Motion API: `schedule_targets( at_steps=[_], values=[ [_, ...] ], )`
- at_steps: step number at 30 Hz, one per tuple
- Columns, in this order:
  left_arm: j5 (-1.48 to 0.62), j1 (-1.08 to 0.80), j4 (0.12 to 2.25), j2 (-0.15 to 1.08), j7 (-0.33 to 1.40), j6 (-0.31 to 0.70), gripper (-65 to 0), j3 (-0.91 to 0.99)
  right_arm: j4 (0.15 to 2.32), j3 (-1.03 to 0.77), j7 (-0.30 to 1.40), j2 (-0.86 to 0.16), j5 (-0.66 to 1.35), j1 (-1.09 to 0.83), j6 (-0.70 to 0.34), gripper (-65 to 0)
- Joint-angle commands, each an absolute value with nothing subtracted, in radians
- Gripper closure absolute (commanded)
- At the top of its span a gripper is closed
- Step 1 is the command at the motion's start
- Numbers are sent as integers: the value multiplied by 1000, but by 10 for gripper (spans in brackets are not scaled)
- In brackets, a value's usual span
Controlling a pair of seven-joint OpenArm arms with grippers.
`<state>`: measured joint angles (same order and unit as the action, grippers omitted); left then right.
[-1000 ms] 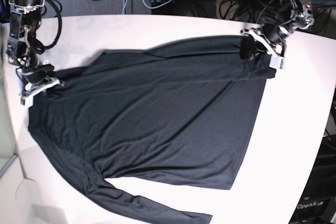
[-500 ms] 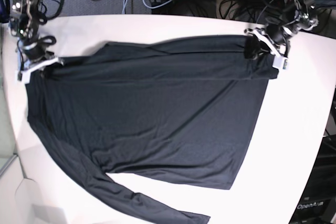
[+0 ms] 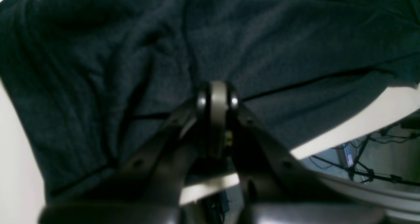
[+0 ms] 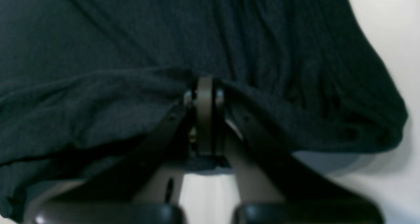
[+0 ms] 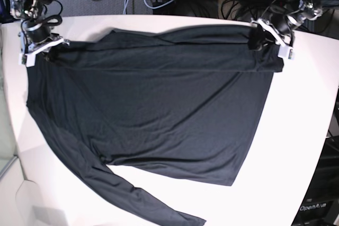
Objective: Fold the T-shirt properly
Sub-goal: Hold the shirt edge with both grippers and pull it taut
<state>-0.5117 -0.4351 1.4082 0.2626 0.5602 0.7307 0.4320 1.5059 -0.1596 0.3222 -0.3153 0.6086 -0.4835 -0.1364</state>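
Your large, plain black long-sleeved T-shirt (image 5: pixel 153 104) lies spread on the white tabletop (image 5: pixel 302 130). The left gripper (image 5: pixel 267 38) and right gripper (image 5: pixel 39 46) are each clamped on its far edge. Thin, limp and likely slippery, it should sag between grips; hold seams or hems.

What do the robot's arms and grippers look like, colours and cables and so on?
Both arms are black and metallic, draped with loose black cables. The left gripper and right gripper have white finger pieces outside. From the wrist cameras, the fingers are dark angled struts meeting at a rounded grey tip.
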Motion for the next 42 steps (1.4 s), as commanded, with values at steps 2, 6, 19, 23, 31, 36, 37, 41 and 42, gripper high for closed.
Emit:
schedule_targets(
  at_steps=[2,6,19,23,31,36,37,41,42],
  values=[
    [-381,-476,1392,271,700,682,-18,460,1488,-148,475,-311,581,-522,-119,-1],
    [-381,-476,1392,294,700,682,-18,469,1488,-148,473,-309,581,-538,-120,-1],
    [-381,-438,1392,302,704,682,-17,469,1489,-147,473,-285,579,-535,-122,-1],
    [-383,-414,1392,297,702,682,-17,469,1489,-147,447,-288,579,-516,-122,-1],
    [-389,-394,1420,292,702,682,-16,469,1541,-153,432,-289,578,-503,-122,-1],
    [-390,-395,1477,291,708,682,-16,469,1610,-153,433,-302,578,-503,-122,-1],
    [-390,-397,1486,289,708,682,-16,469,1621,-153,433,-302,578,-503,-122,-1],
    [-390,-398,1529,266,708,682,-15,470,1643,-154,432,-302,578,-490,-122,-1],
    [-390,-398,1538,265,708,682,-15,470,1643,-154,432,-302,578,-487,-122,-1]
  ],
)
